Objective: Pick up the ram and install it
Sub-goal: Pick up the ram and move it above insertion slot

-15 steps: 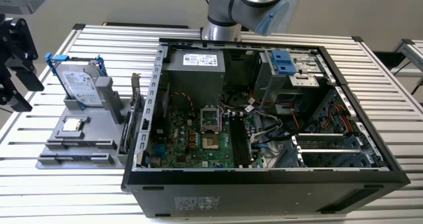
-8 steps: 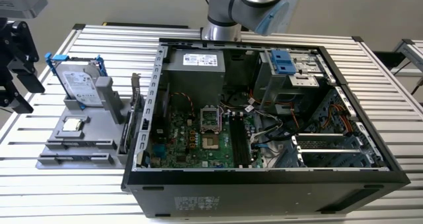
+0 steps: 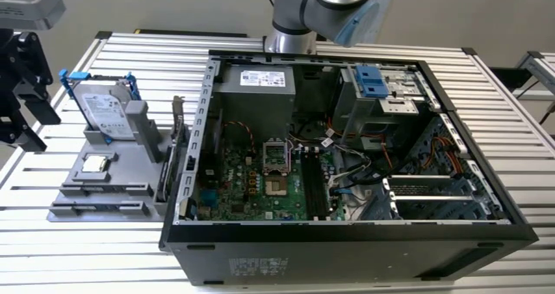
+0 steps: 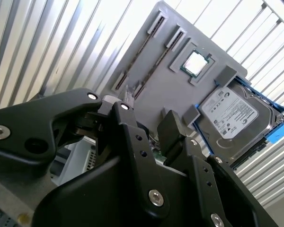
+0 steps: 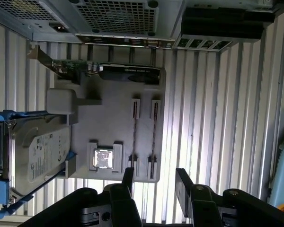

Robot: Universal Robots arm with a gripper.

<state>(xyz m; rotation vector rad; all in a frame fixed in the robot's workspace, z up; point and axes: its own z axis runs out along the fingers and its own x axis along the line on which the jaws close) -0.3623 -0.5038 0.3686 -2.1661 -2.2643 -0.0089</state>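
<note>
The gripper [image 5: 155, 182] is open with nothing between its fingers, and it hangs over the grey tray [image 5: 109, 118] near the ends of the two slots. The ram [image 5: 154, 137] stands on edge in one slot as a thin dark line. What looks like a second stick [image 5: 134, 137] sits in the slot just beside it. On the same tray are a square chip [image 5: 103, 158] and a hard drive [image 5: 38, 156]. The open computer case [image 3: 347, 144] stands next to the tray. I judge the ram to be light and stiff but fragile, so it is best pinched across its flat faces near mid-length, gently and squarely to avoid twisting it in the slot.
</note>
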